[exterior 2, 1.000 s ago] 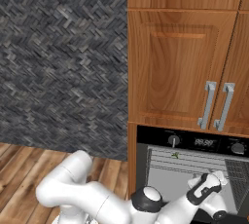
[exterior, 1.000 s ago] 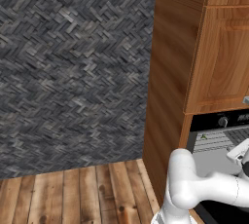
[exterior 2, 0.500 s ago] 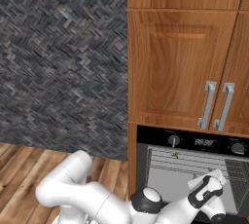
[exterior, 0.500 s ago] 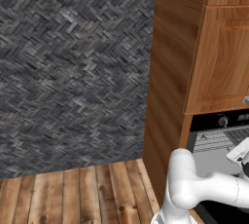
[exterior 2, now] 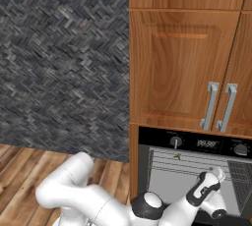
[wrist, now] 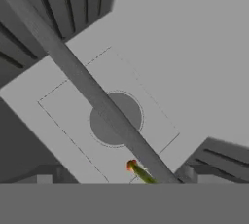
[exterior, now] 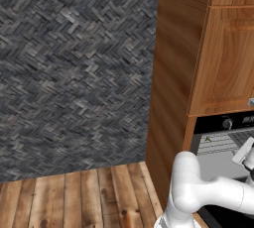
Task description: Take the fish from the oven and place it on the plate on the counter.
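Note:
The black oven [exterior 2: 197, 144] stands open below the wooden cabinets, its silver wire racks [exterior 2: 197, 163] showing. The fish [exterior 2: 177, 156] is a tiny greenish thing on the upper rack near the left wall, also seen as the fish [exterior: 208, 139]. My gripper [exterior 2: 215, 175] reaches into the oven cavity, to the right of the fish and a little lower. In the hand view the fish [wrist: 141, 172], olive with an orange tip, lies low in the picture beside a grey rack bar [wrist: 97, 96]. My gripper [wrist: 119, 179] is open, holding nothing. The plate and the counter are out of view.
Wooden cabinet doors with metal handles [exterior 2: 219, 107] hang above the oven. A tall wooden side panel [exterior: 173, 88] borders the oven on the left. A dark herringbone wall [exterior: 74, 73] and wood plank floor [exterior: 89, 197] lie further left. The oven's grey back wall carries a round fan disc [wrist: 116, 121].
My hand has edged slightly further into the oven cavity. The jaws stay wide and the fish has not moved.

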Robot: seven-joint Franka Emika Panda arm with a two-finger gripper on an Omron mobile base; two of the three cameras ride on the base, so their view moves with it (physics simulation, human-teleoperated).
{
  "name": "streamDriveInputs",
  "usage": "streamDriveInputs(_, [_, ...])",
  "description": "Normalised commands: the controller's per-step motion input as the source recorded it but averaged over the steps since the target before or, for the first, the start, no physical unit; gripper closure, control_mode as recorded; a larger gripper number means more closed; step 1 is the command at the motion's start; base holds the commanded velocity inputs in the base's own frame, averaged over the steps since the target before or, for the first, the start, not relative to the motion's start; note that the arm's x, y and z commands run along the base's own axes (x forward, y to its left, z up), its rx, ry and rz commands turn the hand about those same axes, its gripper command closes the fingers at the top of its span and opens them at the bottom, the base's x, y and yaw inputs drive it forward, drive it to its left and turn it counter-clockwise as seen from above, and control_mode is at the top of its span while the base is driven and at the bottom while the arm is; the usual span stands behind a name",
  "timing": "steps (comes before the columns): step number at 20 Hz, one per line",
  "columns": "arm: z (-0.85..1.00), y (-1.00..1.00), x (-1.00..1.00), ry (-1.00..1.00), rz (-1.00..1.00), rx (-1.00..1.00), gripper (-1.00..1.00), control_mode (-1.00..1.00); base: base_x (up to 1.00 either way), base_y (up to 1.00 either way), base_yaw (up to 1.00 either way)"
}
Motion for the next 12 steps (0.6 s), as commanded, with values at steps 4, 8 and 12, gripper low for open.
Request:
streamDriveInputs(4, [-1.00, 0.00, -0.01, 0.00, 0.04, -0.10, -1.00, -1.00, 0.00, 0.00, 0.00])
streamDriveInputs(8, [-0.82, 0.00, 0.00, -0.10, 0.04, -0.02, -1.00, -1.00, 0.00, 0.00, 0.00])
streamDriveInputs(12, [-0.70, 0.00, 0.08, -0.16, 0.03, 0.00, -1.00, -1.00, 0.00, 0.00, 0.00])
